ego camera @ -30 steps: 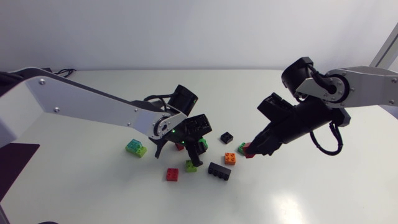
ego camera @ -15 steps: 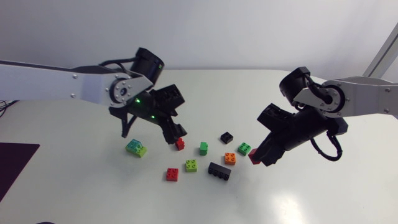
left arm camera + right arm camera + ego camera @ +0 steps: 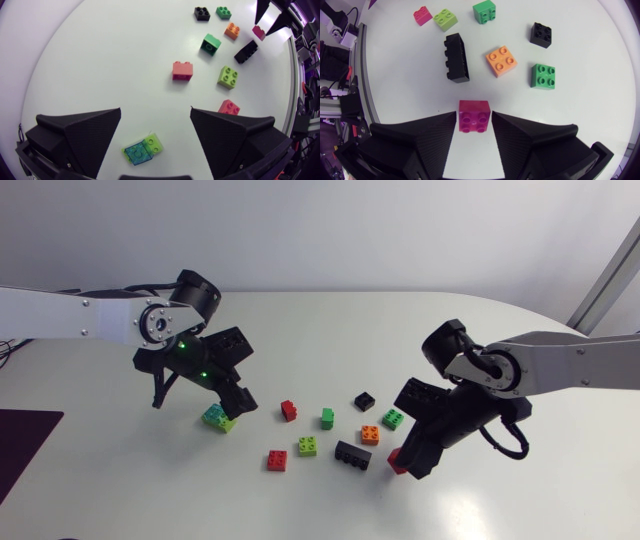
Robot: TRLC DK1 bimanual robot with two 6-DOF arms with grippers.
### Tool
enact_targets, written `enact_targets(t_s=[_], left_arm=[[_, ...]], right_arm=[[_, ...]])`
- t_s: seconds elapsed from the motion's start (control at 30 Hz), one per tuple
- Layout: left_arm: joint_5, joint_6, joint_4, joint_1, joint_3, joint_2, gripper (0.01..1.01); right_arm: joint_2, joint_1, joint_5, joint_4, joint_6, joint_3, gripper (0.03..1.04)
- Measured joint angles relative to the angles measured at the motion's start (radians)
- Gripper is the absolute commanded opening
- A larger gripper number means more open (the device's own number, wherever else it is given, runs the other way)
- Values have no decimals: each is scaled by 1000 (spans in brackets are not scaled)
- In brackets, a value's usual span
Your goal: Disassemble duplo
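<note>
Loose duplo bricks lie mid-table. My left gripper [image 3: 200,400] [image 3: 155,112] hangs open and wide above a teal-and-lime two-brick stack [image 3: 218,418] [image 3: 143,150], which lies between its fingers without touching them. A red brick [image 3: 288,410] [image 3: 183,70] rests on the table ahead of it. My right gripper [image 3: 405,460] [image 3: 474,114] is low at the table's front, open. A pink-red brick [image 3: 474,116] [image 3: 397,461] stands between its fingers with a thin gap on each side.
Ahead of the right gripper lie a long black brick [image 3: 456,57] [image 3: 352,454], an orange brick [image 3: 501,60], a green brick [image 3: 542,76], a small black brick [image 3: 540,34], another green one [image 3: 484,11], a lime one [image 3: 445,19] and a red one [image 3: 423,15].
My left gripper opened, left the red brick on the table and swung back left over the teal-and-lime stack. My right gripper carried the pink-red brick toward the front edge, lowered it and parted its fingers.
</note>
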Motion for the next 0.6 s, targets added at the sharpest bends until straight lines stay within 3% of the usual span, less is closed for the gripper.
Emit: enact_targets(t_s=[0.2, 0.6], left_arm=[[-57, -32, -2, 63, -26, 16, 941], [-123, -143, -3, 145, -88, 16, 851]], right_arm=[[0, 24, 23, 2, 0, -26, 951], [-27, 45, 26, 2, 9, -26, 954]])
